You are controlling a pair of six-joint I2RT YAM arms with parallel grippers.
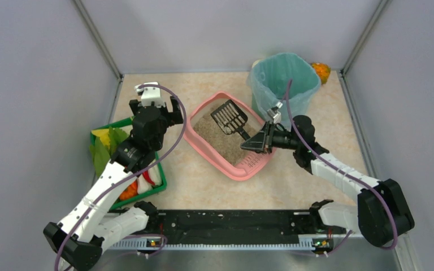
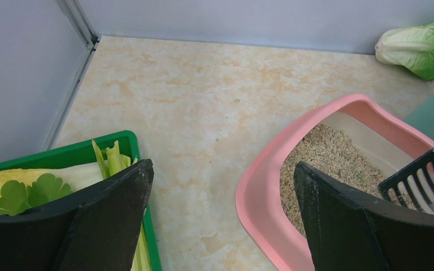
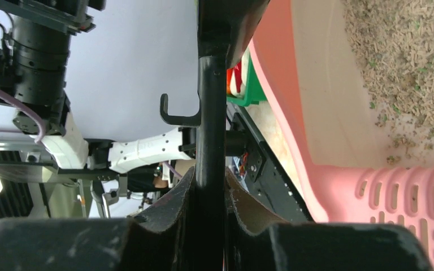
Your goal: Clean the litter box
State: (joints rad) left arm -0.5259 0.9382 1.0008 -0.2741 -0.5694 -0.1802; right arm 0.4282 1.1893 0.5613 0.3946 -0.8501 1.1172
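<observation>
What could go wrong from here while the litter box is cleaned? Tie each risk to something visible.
1. The right claw grips the scoop only by its thin handle; digging could twist it loose.
2. The left claw is open and off the box; unheld, the box could slide.
3. Litter may fall on the table on the way to the bin.
</observation>
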